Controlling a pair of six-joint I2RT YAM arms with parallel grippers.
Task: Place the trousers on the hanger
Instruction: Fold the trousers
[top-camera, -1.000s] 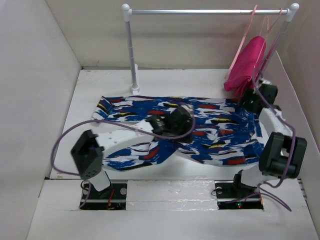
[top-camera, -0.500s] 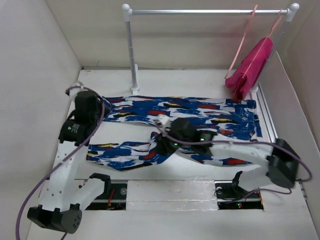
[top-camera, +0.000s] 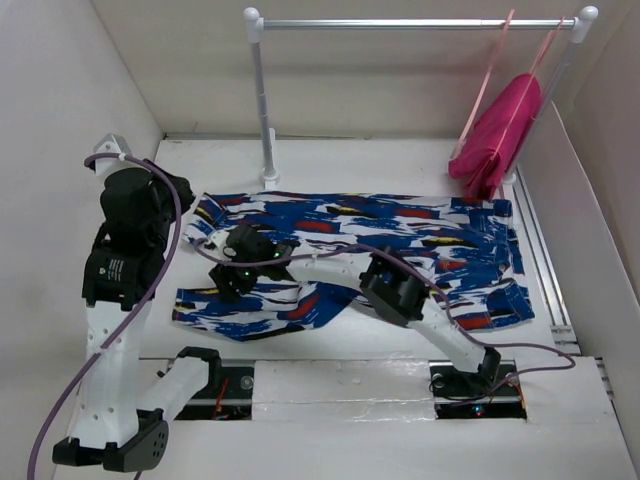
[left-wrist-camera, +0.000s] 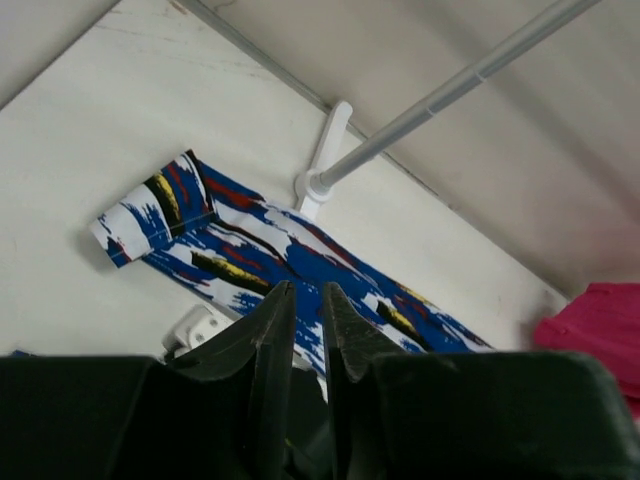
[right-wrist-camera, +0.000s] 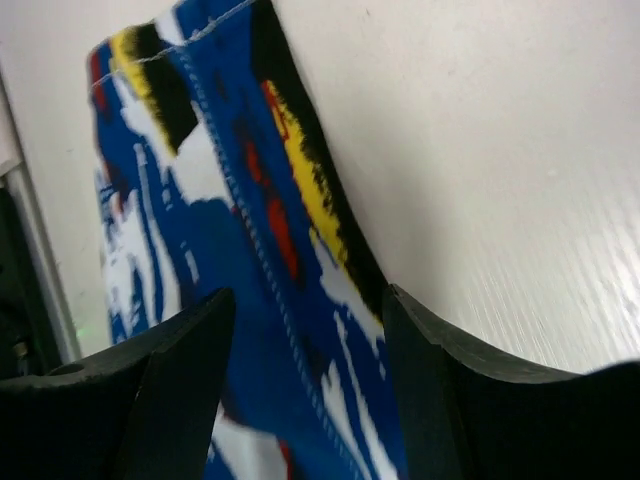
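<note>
The trousers (top-camera: 400, 230) lie flat across the table, both legs pointing left. They also show in the left wrist view (left-wrist-camera: 250, 250) and the right wrist view (right-wrist-camera: 230, 250). My right gripper (top-camera: 235, 268) is open, low over the near leg close to its left end. Its jaws (right-wrist-camera: 308, 295) stand wide apart over the cloth edge and hold nothing. My left gripper (top-camera: 145, 200) is raised at the far left, above and clear of the trousers. Its jaws (left-wrist-camera: 305, 290) are almost together and empty. The light-pink hanger (top-camera: 488, 75) hangs on the rail at the right.
A silver rail (top-camera: 410, 22) on white posts (top-camera: 265, 110) crosses the back; its left post foot stands just behind the far leg. A magenta-pink garment (top-camera: 500, 130) hangs at the rail's right end. White walls close in on both sides and the back.
My right arm has reached left along the trousers, from their middle to the near leg's left part. My left arm has drawn back left and risen higher. The trousers look unmoved.
</note>
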